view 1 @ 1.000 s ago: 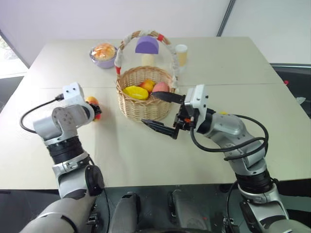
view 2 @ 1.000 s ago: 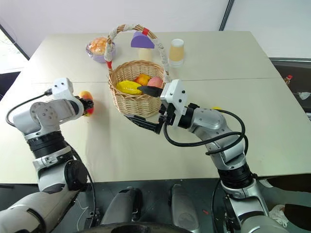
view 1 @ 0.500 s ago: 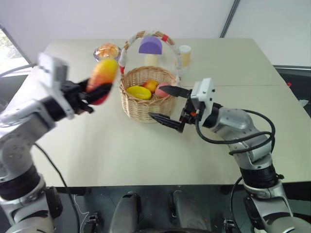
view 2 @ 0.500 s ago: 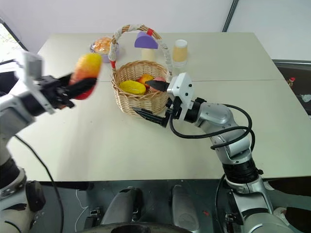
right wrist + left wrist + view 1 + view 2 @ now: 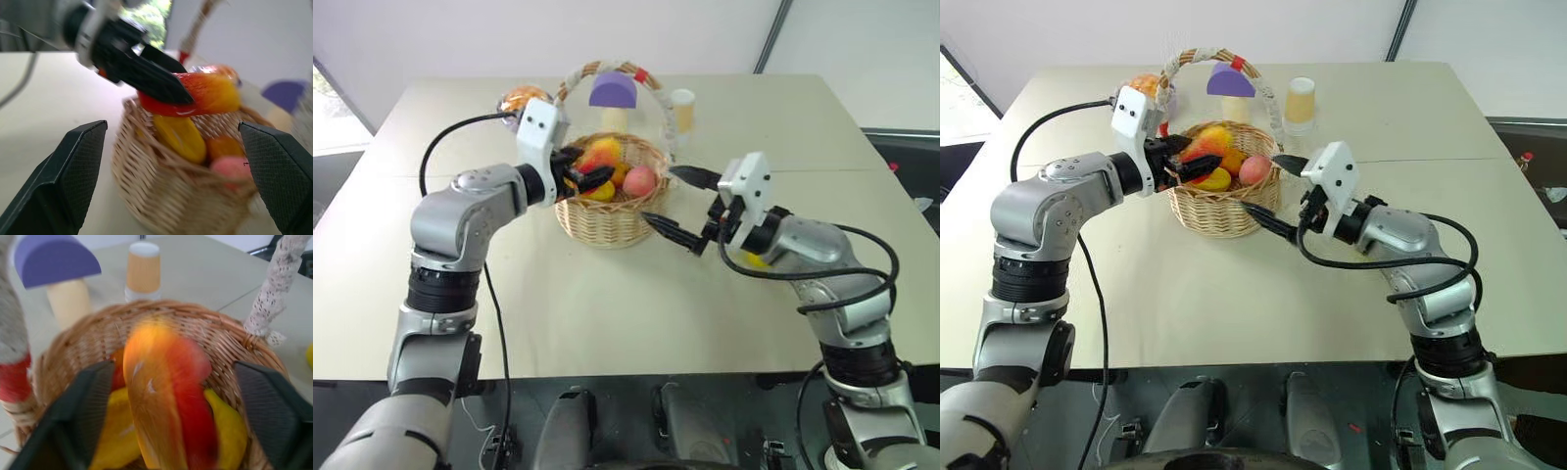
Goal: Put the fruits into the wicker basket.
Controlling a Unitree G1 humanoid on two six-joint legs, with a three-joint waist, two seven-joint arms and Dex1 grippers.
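Silver arms, black cables, white wrist boxes

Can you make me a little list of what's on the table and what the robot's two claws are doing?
basket: wicker basket mid-table, arched handle
fruit in basket: yellow fruit, pink fruit, small orange fruit
long red-orange-yellow fruit: over the basket, between the left claw's spread fingers
left claw: open above the basket
right claw: open, holding nothing, beside the basket
behind basket: purple-capped mushroom, paper cup, purple bowl
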